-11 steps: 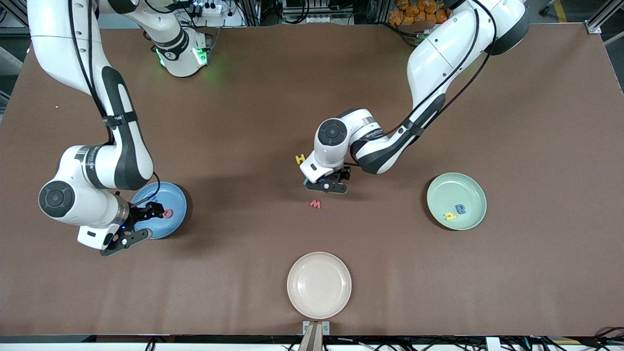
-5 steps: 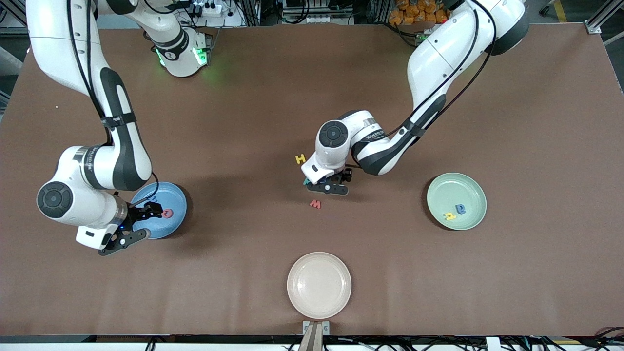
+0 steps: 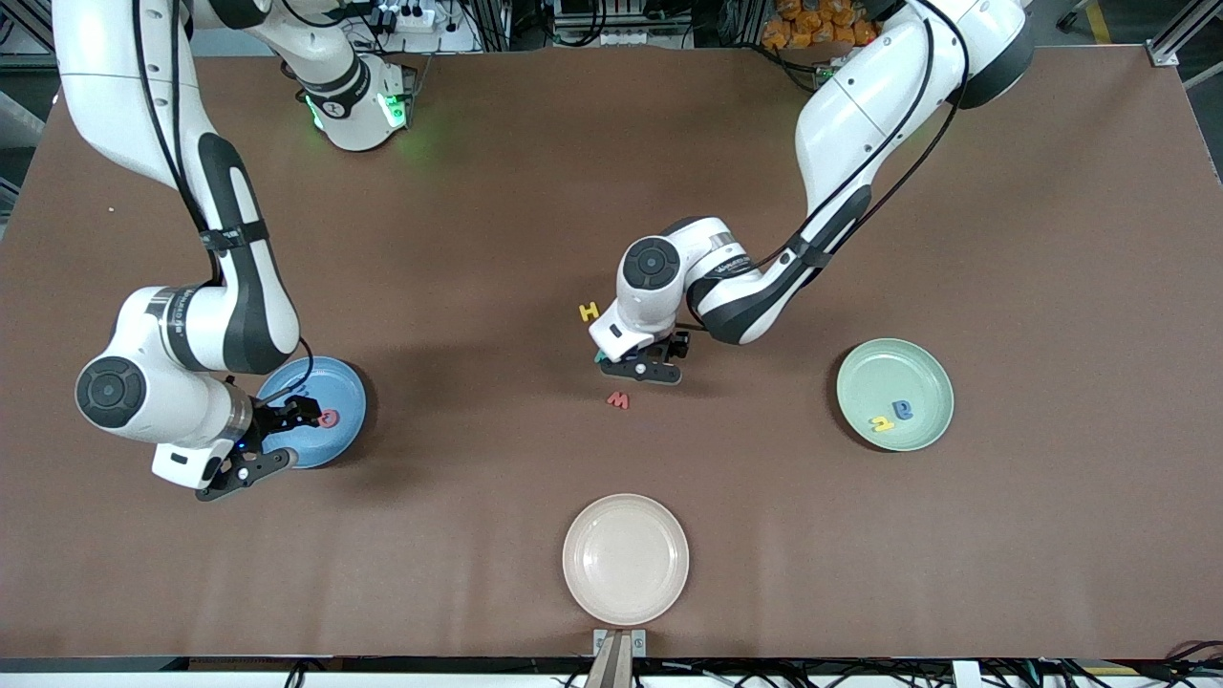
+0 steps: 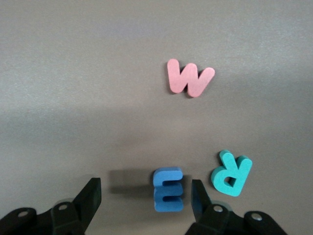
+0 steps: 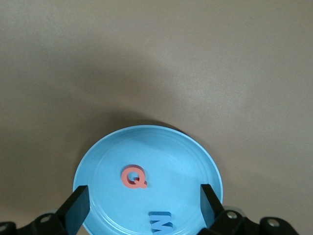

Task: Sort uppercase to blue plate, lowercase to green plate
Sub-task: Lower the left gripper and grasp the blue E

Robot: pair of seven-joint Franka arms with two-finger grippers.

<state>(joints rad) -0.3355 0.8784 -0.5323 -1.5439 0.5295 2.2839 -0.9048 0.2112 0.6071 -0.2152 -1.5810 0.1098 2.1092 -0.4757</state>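
Left gripper (image 3: 642, 364) was down at mid tabletop (image 3: 497, 239), fingers (image 4: 91, 196) spread around the blue m (image 4: 168, 189), not yet touching it on either side; compared with 1 second earlier the gap had narrowed a little and the wrist had shifted slightly away from the arm bases. Teal R (image 4: 232, 172) lay just beside the blue m, outside 1 finger. Red w (image 3: 618, 399) sat flat on the tabletop, nearer the front camera than the left gripper, same spot as before. Yellow H (image 3: 589, 311) lay beside the left wrist, farther from the camera, unmoved. Right gripper (image 3: 273, 441) hovered over the blue plate (image 3: 346, 382) at the right arm's end of the tabletop, fingers wide apart and holding nothing; the right arm dipped slightly half a second ago and was back at about its earlier pose. On the blue plate lay the red Q (image 5: 133, 176) and a blue zigzag letter (image 5: 161, 222), both unchanged. Green plate (image 3: 922, 368) at the left arm's end held the yellow hooked letter (image 3: 881, 422) and the blue a (image 3: 902, 410), side by side, unchanged. Cream plate (image 3: 626, 559) sat nearest the front camera, nothing on it.
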